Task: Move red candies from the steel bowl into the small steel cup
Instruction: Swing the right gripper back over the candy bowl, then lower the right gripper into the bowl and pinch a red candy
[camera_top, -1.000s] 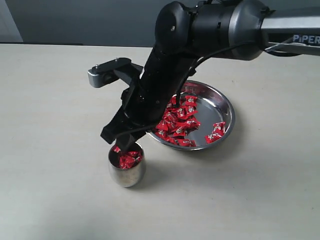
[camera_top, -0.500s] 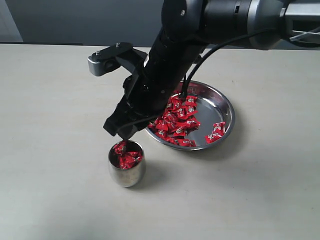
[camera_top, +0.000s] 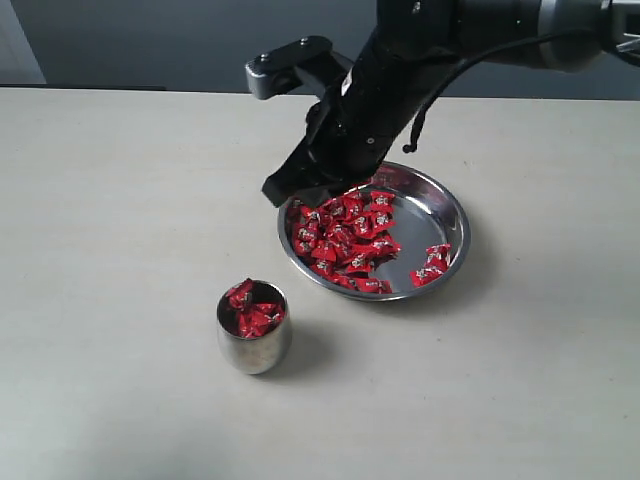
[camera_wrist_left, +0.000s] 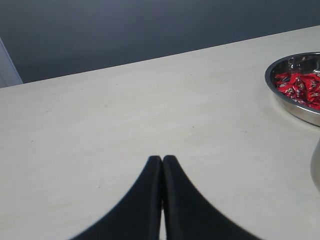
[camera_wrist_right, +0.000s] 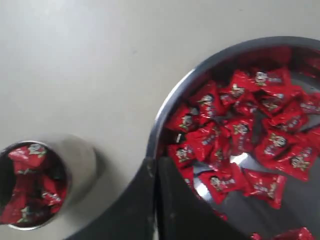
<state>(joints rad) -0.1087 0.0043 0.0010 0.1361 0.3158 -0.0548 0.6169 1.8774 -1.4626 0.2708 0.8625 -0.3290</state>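
right gripper (camera_top: 288, 192): jaws together, nothing held | hangs over bowl (camera_top: 447, 213) rim | candies (camera_top: 345, 236) just below, inward of tip

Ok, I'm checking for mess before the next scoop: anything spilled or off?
Nothing spilled: the red candies all sit in the steel bowl or the small steel cup. One pokes above the cup's rim.

The candies (camera_top: 345, 240) are bright red with tiny white and dark markings. The bowl (camera_top: 447, 205) and cup (camera_top: 255, 352) are shiny silver. The counter (camera_top: 120, 200) is pale cream. The right pincer (camera_top: 293, 193) and left pincer (camera_wrist_left: 162, 161) are black.
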